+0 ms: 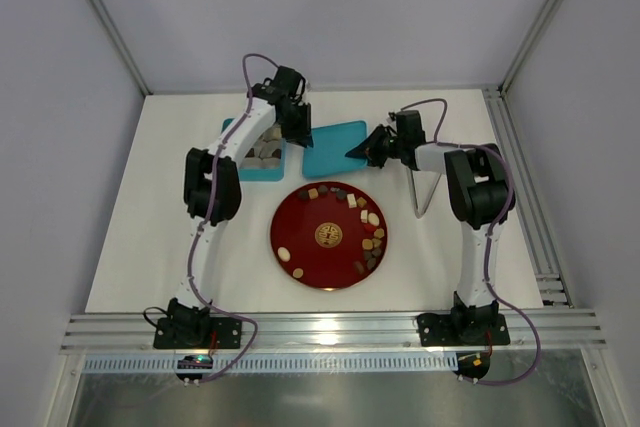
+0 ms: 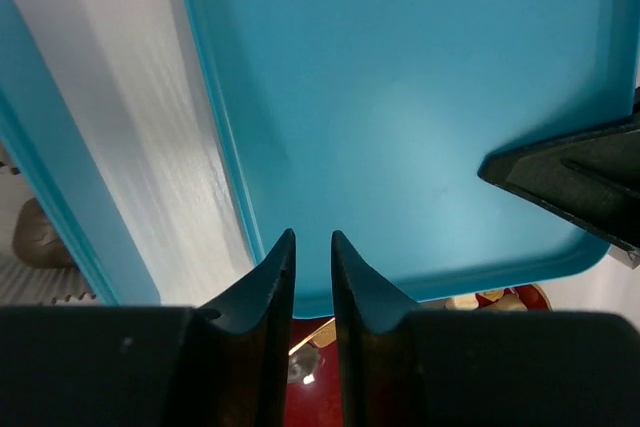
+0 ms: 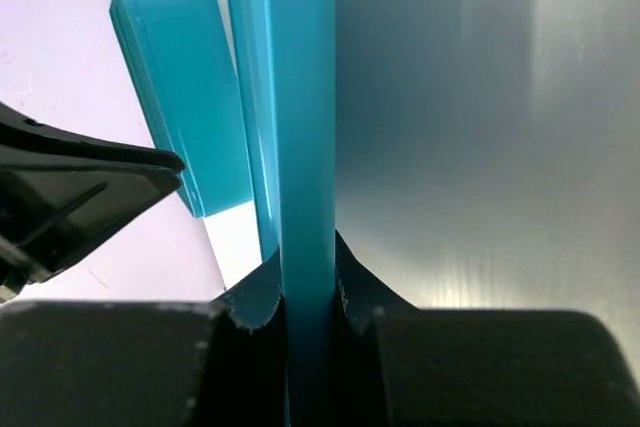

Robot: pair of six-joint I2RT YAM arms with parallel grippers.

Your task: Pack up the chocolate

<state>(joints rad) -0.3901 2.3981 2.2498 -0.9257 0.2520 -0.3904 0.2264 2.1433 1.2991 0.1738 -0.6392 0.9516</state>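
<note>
top external: chocolate (image 1: 266,151) sits in the teal box (image 1: 252,175) and on the red plate (image 1: 305,227). left gripper (image 2: 309,242), jaws slightly apart, is at the teal lid (image 1: 335,142); right gripper (image 3: 308,247) clamps the lid's rim alone, so the lid could pivot or slip.

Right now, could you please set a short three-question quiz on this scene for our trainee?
1. True or false: the right gripper has its jaws shut on the edge of the teal lid.
2. Where do most of the chocolate pieces lie? A) on the red plate B) on the teal lid C) in the teal box
3. What does the left gripper hold between its jaws?
Key: 1 true; 2 A; 3 nothing, the jaws stand slightly apart above the lid.
</note>
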